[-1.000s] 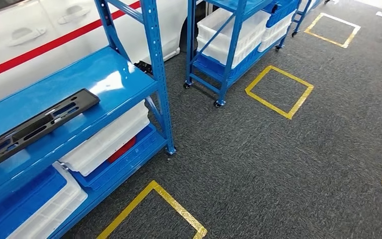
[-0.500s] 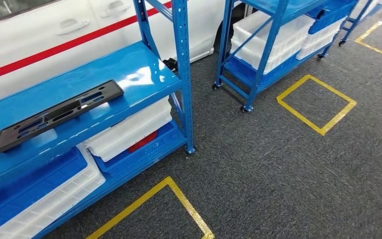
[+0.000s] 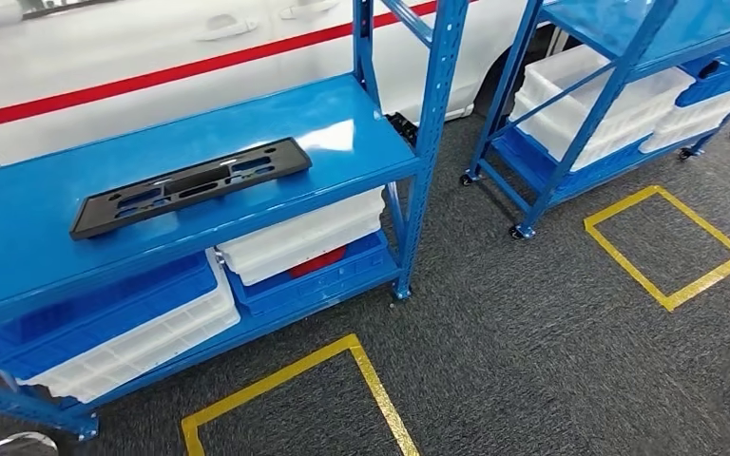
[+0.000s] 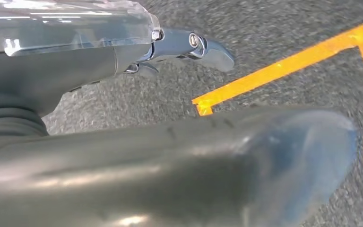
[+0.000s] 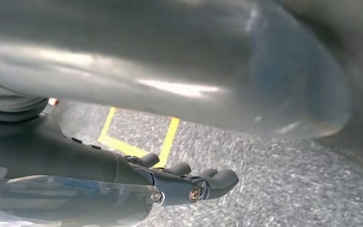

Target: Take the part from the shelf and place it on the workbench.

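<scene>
The part (image 3: 190, 185) is a long flat black plastic plate with slots. It lies flat on the glossy blue middle board of the blue shelf (image 3: 342, 123), in the left half of the head view. My left hand (image 4: 137, 156) hangs over the grey carpet with its fingers (image 4: 203, 47) held apart from the thumb, and it holds nothing. Over the carpet too, my right hand (image 5: 170, 187) has its fingers (image 5: 212, 182) slightly bent and grips nothing. Both hands are far from the part.
White and blue bins (image 3: 295, 242) sit on the lower board under the part. A white car with a red stripe (image 3: 152, 71) stands behind the shelf. A second wheeled blue shelf (image 3: 608, 104) with bins is at the right. Yellow tape squares (image 3: 670, 242) mark the carpet.
The whole picture has shifted right as the camera turned left. The shelf and the black part now sit nearer the middle. The part itself has not moved on its board.
</scene>
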